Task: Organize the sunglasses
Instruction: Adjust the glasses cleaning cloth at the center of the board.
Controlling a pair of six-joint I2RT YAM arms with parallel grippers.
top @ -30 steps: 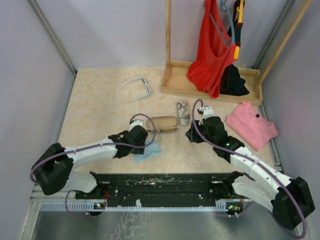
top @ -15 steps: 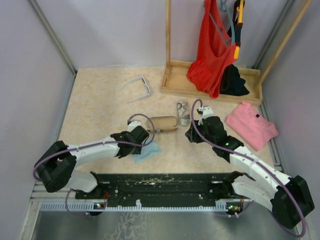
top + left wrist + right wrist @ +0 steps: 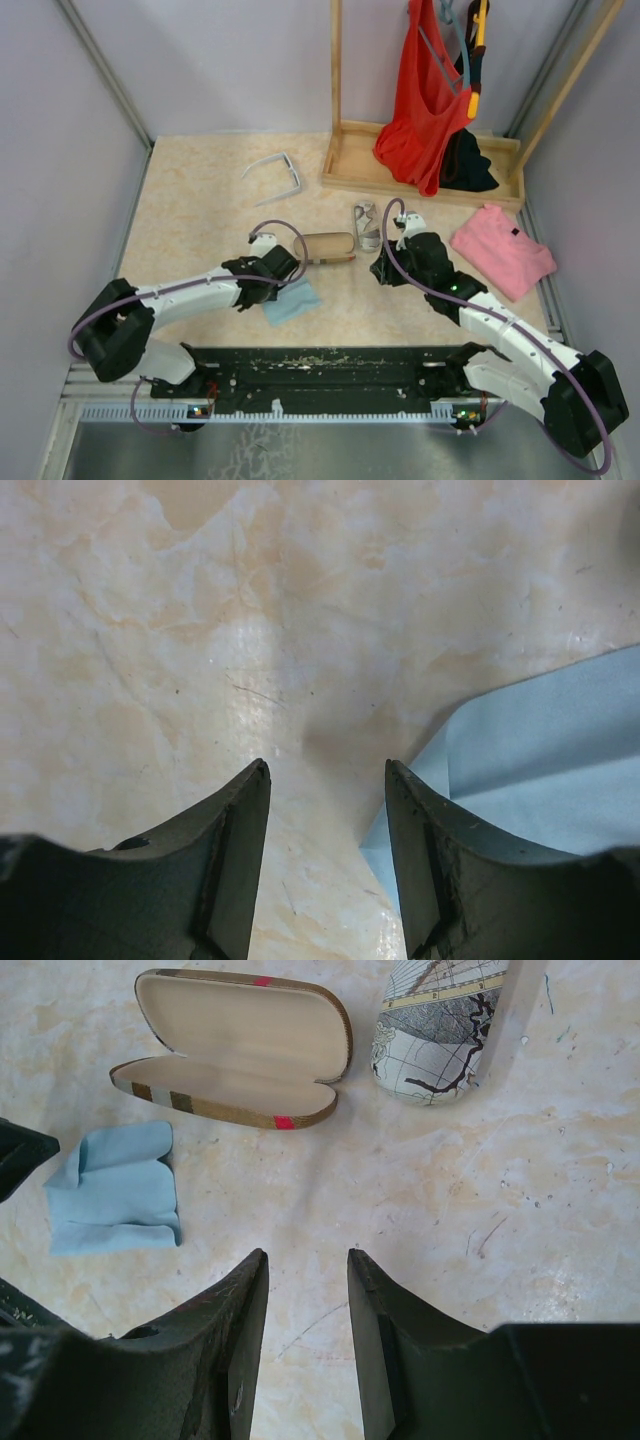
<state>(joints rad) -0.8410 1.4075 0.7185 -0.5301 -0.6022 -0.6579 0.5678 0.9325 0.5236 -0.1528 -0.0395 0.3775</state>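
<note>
The white-framed sunglasses (image 3: 276, 176) lie open on the table at the back left, far from both grippers. The dark wire pair is not in view. The brown-striped case (image 3: 326, 246) lies open in the middle; it also shows in the right wrist view (image 3: 240, 1045). My left gripper (image 3: 262, 270) is open and empty, low over the table beside a light blue cloth (image 3: 291, 301), which shows at the right of the left wrist view (image 3: 540, 750). My right gripper (image 3: 384, 268) is open and empty, near the grey-patterned case (image 3: 366, 225).
A wooden rack base (image 3: 420, 170) with a hanging red garment (image 3: 425, 100) stands at the back right. A pink folded cloth (image 3: 502, 250) lies at the right. The grey-patterned case (image 3: 440, 1030) and the blue cloth (image 3: 115, 1190) show in the right wrist view.
My left gripper has moved a little up and left, off the blue cloth's top edge. The cloth lies flat and more exposed. The right arm has not moved.
</note>
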